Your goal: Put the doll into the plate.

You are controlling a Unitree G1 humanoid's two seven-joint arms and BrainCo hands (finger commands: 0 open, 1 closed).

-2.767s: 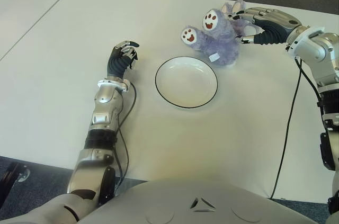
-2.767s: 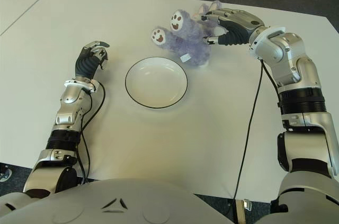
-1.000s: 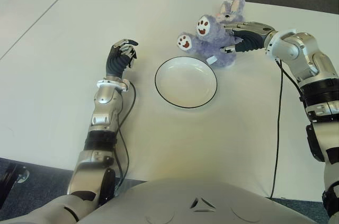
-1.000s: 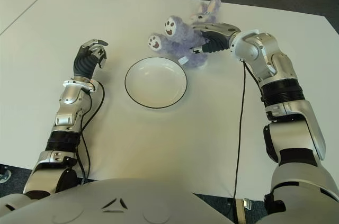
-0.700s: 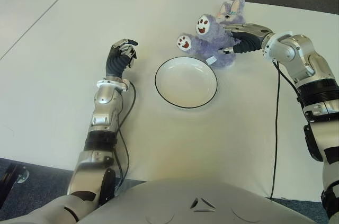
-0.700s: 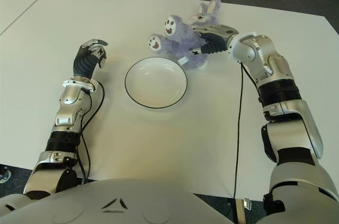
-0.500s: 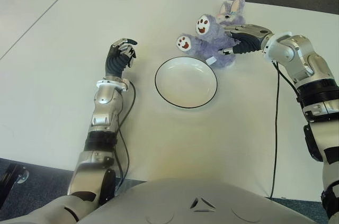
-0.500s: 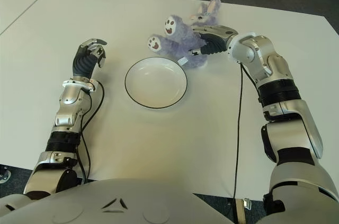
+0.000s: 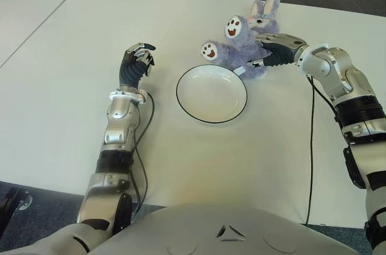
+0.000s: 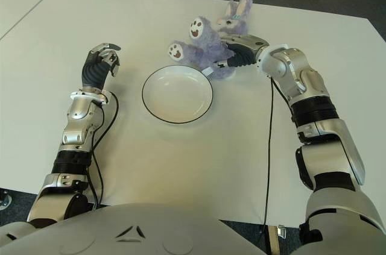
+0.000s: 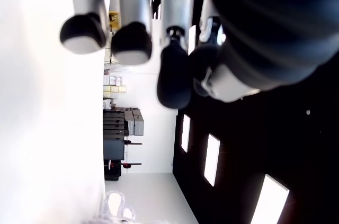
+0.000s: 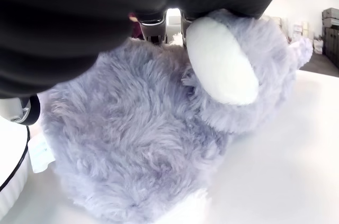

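Note:
A purple plush bunny doll [image 9: 238,47] with white paw soles sits just beyond the far right rim of the white, black-edged plate [image 9: 211,95]. Its tag touches the rim. My right hand [image 9: 265,53] reaches in from the right, its fingers spread open around the doll's body. The right wrist view shows the doll's fur [image 12: 143,144] pressed against the hand and the plate's rim [image 12: 11,173] beside it. To the left of the plate is my left hand [image 9: 136,62], fingers curled and holding nothing.
Everything stands on a white table [image 9: 66,86]. A second table [image 9: 24,8] adjoins it at the far left. Black cables [image 9: 313,146] run along my right arm and left arm [image 9: 148,116]. Dark floor lies beyond the table's far edge.
My right hand has drawn the doll left, toward the plate's far rim. The doll now sits more upright. The left hand has barely moved.

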